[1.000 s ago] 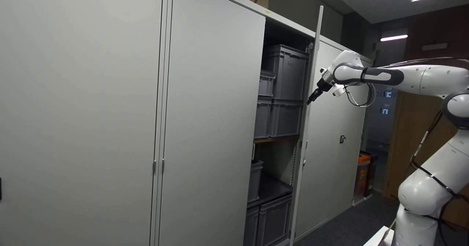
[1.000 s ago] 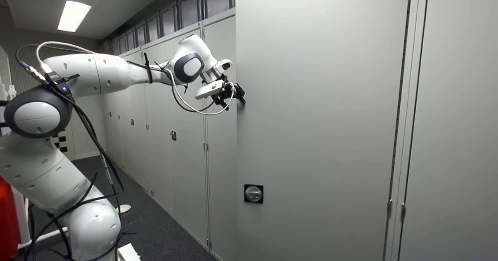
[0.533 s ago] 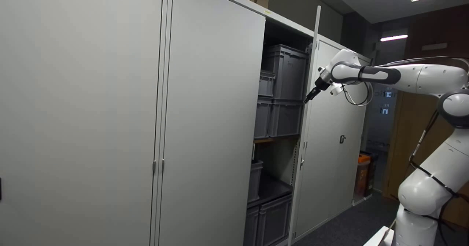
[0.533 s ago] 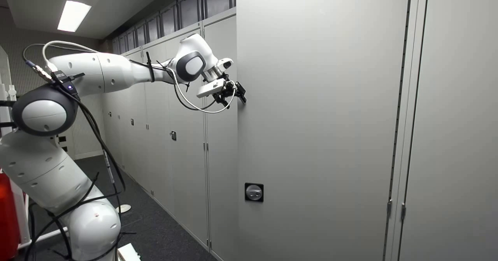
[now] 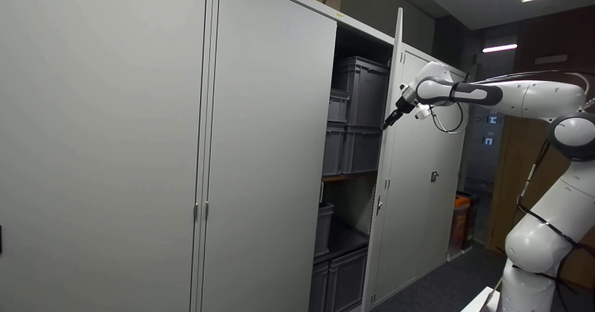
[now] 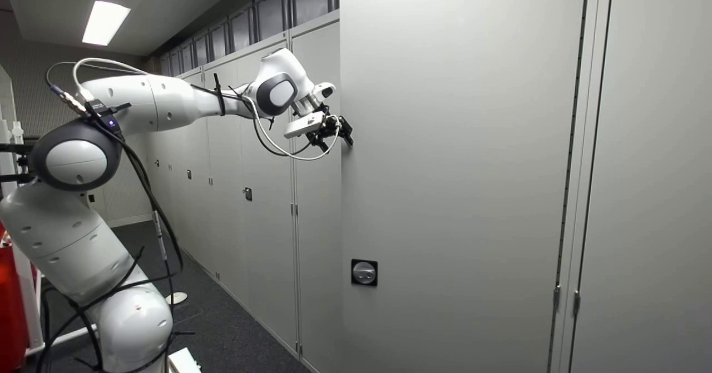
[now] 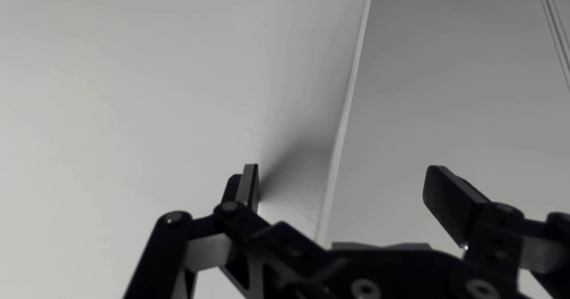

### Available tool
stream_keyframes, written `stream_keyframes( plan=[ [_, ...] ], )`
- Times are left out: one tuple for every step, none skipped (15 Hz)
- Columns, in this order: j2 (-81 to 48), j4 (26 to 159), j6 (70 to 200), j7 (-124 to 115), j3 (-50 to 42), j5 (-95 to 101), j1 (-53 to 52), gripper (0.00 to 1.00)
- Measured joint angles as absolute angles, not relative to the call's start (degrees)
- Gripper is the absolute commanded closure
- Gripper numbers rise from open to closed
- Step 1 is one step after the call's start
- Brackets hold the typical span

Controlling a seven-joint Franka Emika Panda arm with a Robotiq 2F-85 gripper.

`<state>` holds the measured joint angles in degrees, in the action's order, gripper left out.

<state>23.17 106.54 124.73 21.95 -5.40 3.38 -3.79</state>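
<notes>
One finger (image 7: 249,187) of yr pincer (image 7: 344,169) at open cab. door (image 7: 178,89), nr edge (image 7: 345,116); jaws wide, contact unclear. Grey bins (image 5: 367,93) inside.

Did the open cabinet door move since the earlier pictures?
Yes: in an exterior view, the open cabinet door swung slightly left in the picture, closer to the grey bins.

To me the cabinet door (image 6: 461,139) looks like smooth, painted metal, faintly grainy beside my matt gripper (image 7: 344,174), while its lock (image 6: 364,272) shines like bare metal, the arm (image 6: 136,103) looks glossy, and the storage boxes (image 5: 363,149) have dull plastic sides.
</notes>
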Motion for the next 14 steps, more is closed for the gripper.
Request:
stream_keyframes(
  plan=[
    [22.77, 106.12, 124.73, 21.94, -5.27, 3.26, -3.79, 0.00],
    [22.32, 105.60, 124.73, 21.92, -5.15, 3.16, -3.79, 0.00],
    [21.82, 105.01, 124.73, 21.89, -5.04, 3.05, -3.79, 0.00],
    [21.35, 104.49, 124.73, 21.86, -4.92, 2.95, -3.79, 0.00],
    [20.88, 103.94, 124.73, 21.82, -4.79, 2.88, -3.79, 0.00],
    [20.36, 103.38, 124.73, 21.73, -4.65, 2.84, -3.79, 0.00],
    [19.85, 102.88, 124.73, 21.64, -4.52, 2.82, -3.79, 0.00],
    [19.33, 102.37, 124.73, 21.50, -4.38, 2.82, -3.79, 0.00],
    [18.78, 101.84, 124.73, 21.34, -4.25, 2.82, -3.79, 0.00],
    [18.22, 101.33, 124.73, 21.19, -4.11, 2.82, -3.79, 0.00],
    [17.68, 100.80, 124.73, 21.04, -3.98, 2.82, -3.79, 0.00],
    [17.14, 100.29, 124.73, 20.95, -3.86, 2.82, -3.80, 0.00],
    [16.63, 99.86, 124.73, 20.86, -3.75, 2.82, -3.79, 0.00],
    [16.14, 99.41, 124.73, 20.79, -3.66, 2.82, -3.79, 0.00]
  ],
)
